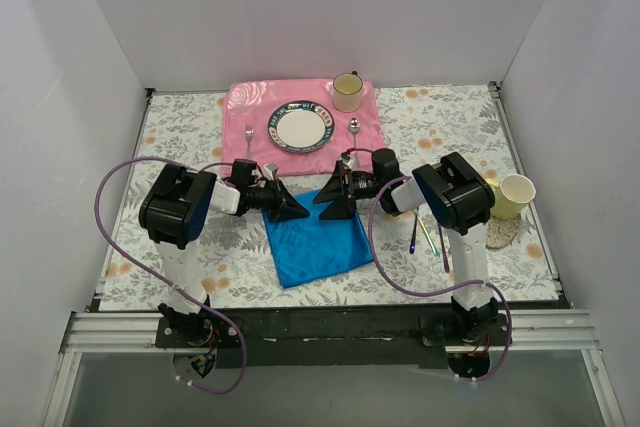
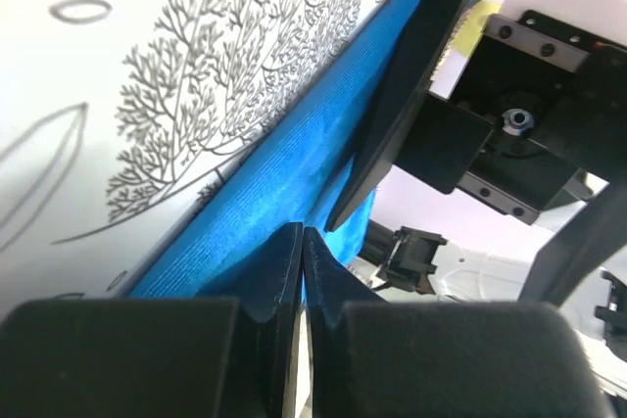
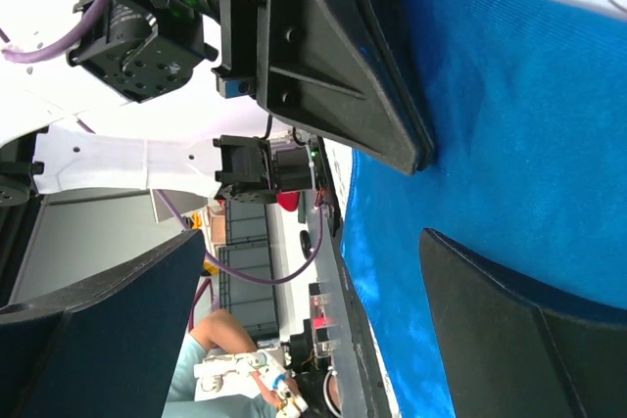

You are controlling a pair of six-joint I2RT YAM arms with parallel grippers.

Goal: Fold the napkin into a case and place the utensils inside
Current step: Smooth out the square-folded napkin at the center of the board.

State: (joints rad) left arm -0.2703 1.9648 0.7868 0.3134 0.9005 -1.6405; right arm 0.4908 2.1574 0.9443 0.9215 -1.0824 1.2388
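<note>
Two grippers are meeting over the royal-blue soft cloth napkin (image 1: 318, 242), lying flat at frame centre. Slim iridescent metal utensils (image 1: 426, 237) are waiting centre-right. Just beyond, the left gripper (image 1: 298, 210) is pinching the napkin's far edge, likely to start a fold; the right gripper (image 1: 330, 206) is hanging wide apart.

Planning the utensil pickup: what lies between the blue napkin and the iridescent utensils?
Top view: the right arm's purple cable crosses the floral tablecloth between napkin and utensils; otherwise bare.

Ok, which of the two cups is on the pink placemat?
The far cup, on the back right corner of the pink placemat. The other cup stands off it, near the table's right edge by a speckled coaster.
</note>
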